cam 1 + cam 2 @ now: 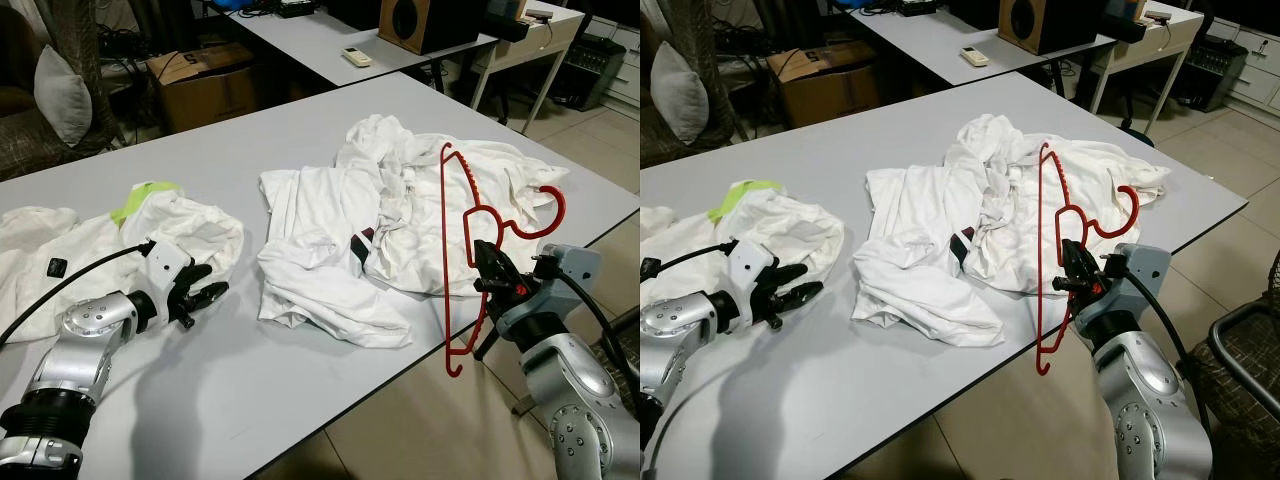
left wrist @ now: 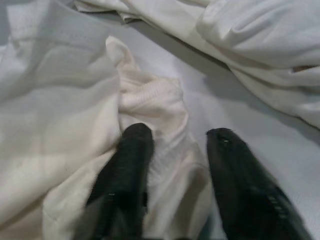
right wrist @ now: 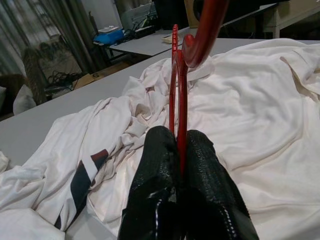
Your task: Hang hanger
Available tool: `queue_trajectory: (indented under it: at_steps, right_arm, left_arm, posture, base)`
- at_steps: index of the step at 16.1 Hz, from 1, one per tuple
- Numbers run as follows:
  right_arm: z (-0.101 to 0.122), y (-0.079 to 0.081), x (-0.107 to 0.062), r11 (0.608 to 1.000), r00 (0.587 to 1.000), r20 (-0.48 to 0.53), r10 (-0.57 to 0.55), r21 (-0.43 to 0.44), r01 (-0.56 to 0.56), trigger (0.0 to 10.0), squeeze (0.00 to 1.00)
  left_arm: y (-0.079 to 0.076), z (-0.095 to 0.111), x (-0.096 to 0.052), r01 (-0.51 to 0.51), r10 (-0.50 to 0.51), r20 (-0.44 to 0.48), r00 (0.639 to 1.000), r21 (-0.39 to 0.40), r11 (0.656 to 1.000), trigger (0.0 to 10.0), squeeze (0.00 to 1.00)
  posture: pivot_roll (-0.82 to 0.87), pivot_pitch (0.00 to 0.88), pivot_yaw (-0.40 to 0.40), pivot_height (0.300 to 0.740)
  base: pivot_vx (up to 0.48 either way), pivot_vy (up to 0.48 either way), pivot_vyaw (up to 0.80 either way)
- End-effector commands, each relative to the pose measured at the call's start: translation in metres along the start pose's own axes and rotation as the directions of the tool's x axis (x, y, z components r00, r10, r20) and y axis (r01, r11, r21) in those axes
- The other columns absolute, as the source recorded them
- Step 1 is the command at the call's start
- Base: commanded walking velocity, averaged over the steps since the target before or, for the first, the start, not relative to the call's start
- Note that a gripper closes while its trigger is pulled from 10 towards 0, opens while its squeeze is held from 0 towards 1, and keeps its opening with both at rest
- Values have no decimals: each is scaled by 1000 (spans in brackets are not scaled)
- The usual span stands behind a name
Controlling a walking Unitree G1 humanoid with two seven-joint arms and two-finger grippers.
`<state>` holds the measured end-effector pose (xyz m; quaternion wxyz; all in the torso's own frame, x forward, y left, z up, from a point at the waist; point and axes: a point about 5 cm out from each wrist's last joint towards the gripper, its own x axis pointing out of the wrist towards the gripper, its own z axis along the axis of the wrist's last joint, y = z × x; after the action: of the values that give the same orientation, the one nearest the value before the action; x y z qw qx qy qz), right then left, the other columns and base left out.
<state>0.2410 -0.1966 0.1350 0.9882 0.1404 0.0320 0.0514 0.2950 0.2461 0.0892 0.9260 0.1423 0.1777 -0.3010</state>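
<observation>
Your red hanger (image 1: 468, 250) is pinched in your right gripper (image 1: 490, 268), whose two black fingers (image 3: 165, 165) are pressed together on the thin red wire near its neck. The hanger stands on end above and below that grip: one arm rises well over the gripper, the other drops past the near edge of the grey table (image 1: 330, 400) toward the tiled floor (image 1: 420, 430), and the hook (image 1: 545, 210) curls out just to the gripper's right. Beyond your right fingertips lies a crumpled heap of white shirts (image 1: 400, 220), and the hanger's upper arm crosses in front of it. A dark and red stripe (image 3: 87, 172) shows on one fold of that heap, near the gripper on its left.

Your left gripper (image 1: 200, 296) sits low over the table, well apart from the right one, on the far side of the shirt heap. Its fingers (image 2: 127, 165) are spread, with a bunched fold of a second white garment (image 1: 185, 225) lying between them; the fold touches one finger, and you are not gripping it. That garment has a yellow-green patch (image 1: 135, 200) beyond your left wrist.

Farther off, past the table, you can see a cardboard box (image 1: 205, 80), a second table (image 1: 330, 35) carrying a white remote control (image 1: 355, 57) and a wooden speaker (image 1: 415, 22), and a grey cushion (image 1: 62, 92).
</observation>
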Motion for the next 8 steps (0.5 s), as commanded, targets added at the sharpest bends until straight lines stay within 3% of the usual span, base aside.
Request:
queue_trajectory:
  at_steps: [1,7,8]
  right_arm:
    - [2,1,-1,1000,1000,16,6,1,-6,10000,0]
    - [2,0,-4,1000,1000,17,3,-13,-3,10000,0]
    - [1,1,-3,1000,1000,15,6,-16,-5,10000,0]
  left_arm:
    - [1,2,1,-1,1,15,1000,-2,1000,0,0]
    - [-2,-7,4,-1,2,-15,1000,50,999,0,0]
    - [-2,-7,4,-3,5,-23,1000,91,996,0,0]
  posture:
    - [-162,0,44,740]
    - [-178,0,45,740]
    - [-177,0,44,740]
  base:
    - [0,0,0]
    - [0,0,0]
    - [0,0,0]
